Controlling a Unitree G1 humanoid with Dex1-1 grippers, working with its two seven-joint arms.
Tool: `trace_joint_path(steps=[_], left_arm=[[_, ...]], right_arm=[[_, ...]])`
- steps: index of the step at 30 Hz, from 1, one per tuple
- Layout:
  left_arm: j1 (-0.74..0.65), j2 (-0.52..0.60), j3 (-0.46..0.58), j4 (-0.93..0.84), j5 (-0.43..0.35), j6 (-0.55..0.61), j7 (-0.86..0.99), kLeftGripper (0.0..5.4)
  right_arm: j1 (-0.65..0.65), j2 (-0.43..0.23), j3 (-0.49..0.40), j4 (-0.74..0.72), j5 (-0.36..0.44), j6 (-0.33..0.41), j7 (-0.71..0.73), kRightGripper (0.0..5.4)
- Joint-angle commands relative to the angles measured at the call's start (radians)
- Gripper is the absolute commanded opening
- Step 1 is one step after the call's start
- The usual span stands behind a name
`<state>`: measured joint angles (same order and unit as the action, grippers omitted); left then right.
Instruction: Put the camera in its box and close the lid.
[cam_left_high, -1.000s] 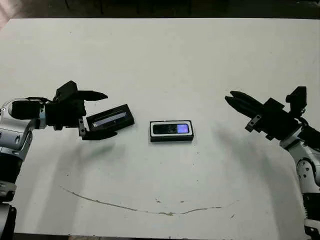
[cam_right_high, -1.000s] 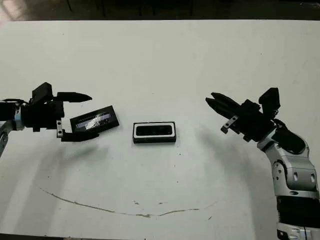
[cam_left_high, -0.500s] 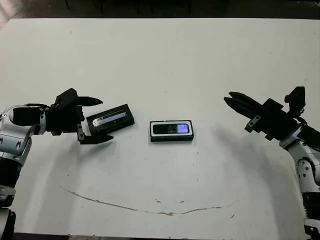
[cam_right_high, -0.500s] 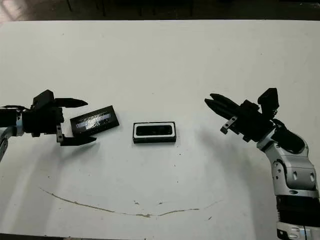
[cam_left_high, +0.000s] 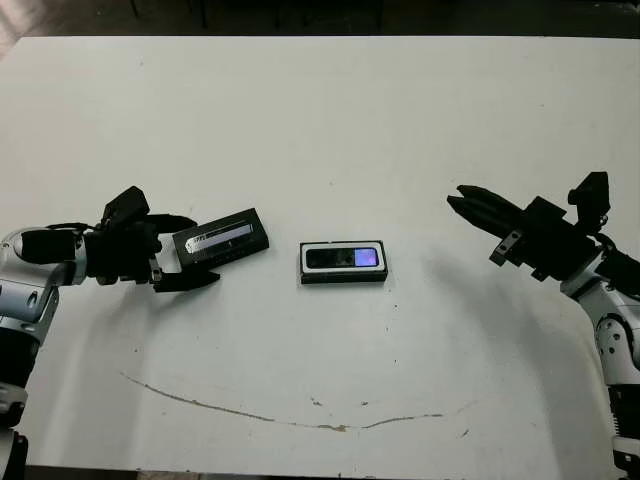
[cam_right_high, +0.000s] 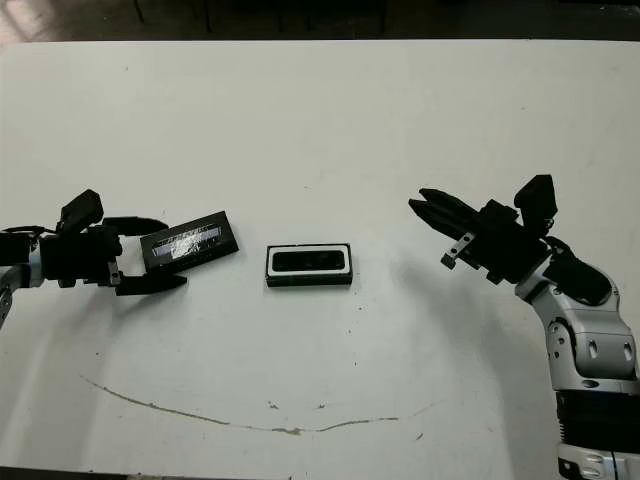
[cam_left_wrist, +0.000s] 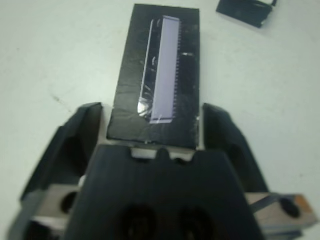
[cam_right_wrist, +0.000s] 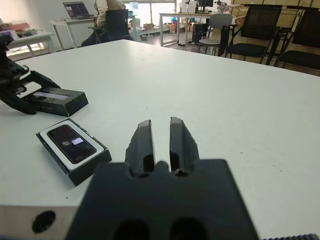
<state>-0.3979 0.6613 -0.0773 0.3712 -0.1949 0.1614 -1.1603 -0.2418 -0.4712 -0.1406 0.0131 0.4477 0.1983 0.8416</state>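
The camera is lying inside the box at the table's middle. Just to its left the lid is resting flat, the left gripper spreading wide around its near end. The right gripper, fingers nearly together and holding nothing, is hovering well apart.

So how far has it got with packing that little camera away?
The camera already lies inside the box, screen up. The lid is in hand: the left gripper has its open fingers either side of the lid's end on the table, not yet clamped. Left: lift the lid and fit it on the box. The right gripper waits apart, shut.
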Motion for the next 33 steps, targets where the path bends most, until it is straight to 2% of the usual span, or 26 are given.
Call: trace_joint_path(steps=[1,6,8,14,23,28,33], left_arm=[[0.036,0.009,0.000,0.001,0.000,0.048,0.004,2.79],[0.040,0.005,0.013,0.003,-0.012,0.054,0.011,1.75],[0.041,0.007,0.018,-0.004,-0.013,0.071,0.021,1.59],[0.064,-0.006,0.065,-0.037,-0.064,0.079,0.036,1.51],[0.118,-0.044,0.129,-0.354,-0.189,0.165,0.134,1.51],[0.065,-0.058,0.051,-0.471,-0.198,0.242,0.159,1.51],[0.006,-0.098,-0.034,-0.459,-0.167,0.227,0.154,1.51]], right_arm=[[0.003,-0.010,0.004,0.023,-0.005,0.000,0.012,0.00],[-0.001,-0.016,0.008,0.020,-0.004,0.017,0.008,0.00],[-0.001,-0.015,0.010,0.021,-0.011,0.011,0.003,0.00],[0.002,-0.015,0.012,0.021,-0.014,0.010,0.001,0.00],[0.008,-0.010,-0.009,0.048,-0.005,-0.016,0.009,0.00],[0.011,-0.012,-0.017,0.047,0.004,-0.015,0.014,0.00],[0.025,-0.019,-0.022,0.022,0.001,-0.005,0.003,0.00]])
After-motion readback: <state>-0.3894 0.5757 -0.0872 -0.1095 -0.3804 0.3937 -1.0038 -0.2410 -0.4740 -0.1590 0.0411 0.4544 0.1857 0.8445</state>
